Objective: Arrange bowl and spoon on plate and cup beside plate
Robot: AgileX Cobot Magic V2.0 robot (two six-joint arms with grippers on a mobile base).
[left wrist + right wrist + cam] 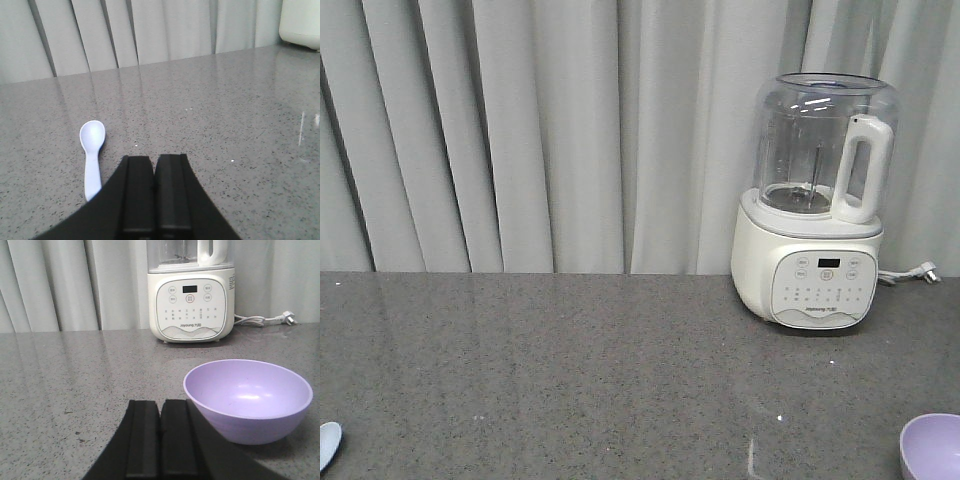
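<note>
Standing at the back of a grey speckled counter (pixel 570 370), against a pale pleated curtain (pixel 520 130): one white blender (pixel 817 200), upright, with a clear jug, a white handle and a button panel on its base

Item, cord (pixel 252 318): white, trailing along the counter from behind the blender to its right, ending in a plug (pixel 924 270) that lies loose on the surface

Item, bowl (pixel 247 400): lavender, round, upright on the counter, in front of the blender and a little to its right, with bare counter between the two. The front view cuts it off at the lower right corner, showing only part of its rim

Item, spoon (pixel 92 160): pale, short-handled, lying flat with its scoop facing up, far to the left of the blender and nearer the front than it, well apart. The front view shows only its tip at the lower left edge. Its scoop points toward the curtain, and the end of its handle is hidden behind the left gripper

Item, left gripper (pixel 154 165): black, fingers pressed together with nothing between them, far to the left of the blender, just beside the spoon's handle

Item, right gripper (pixel 160 407): black, fingers flat against each other, holding nothing, in front of the blender, with the bowl near its right side; contact cannot be told
</note>
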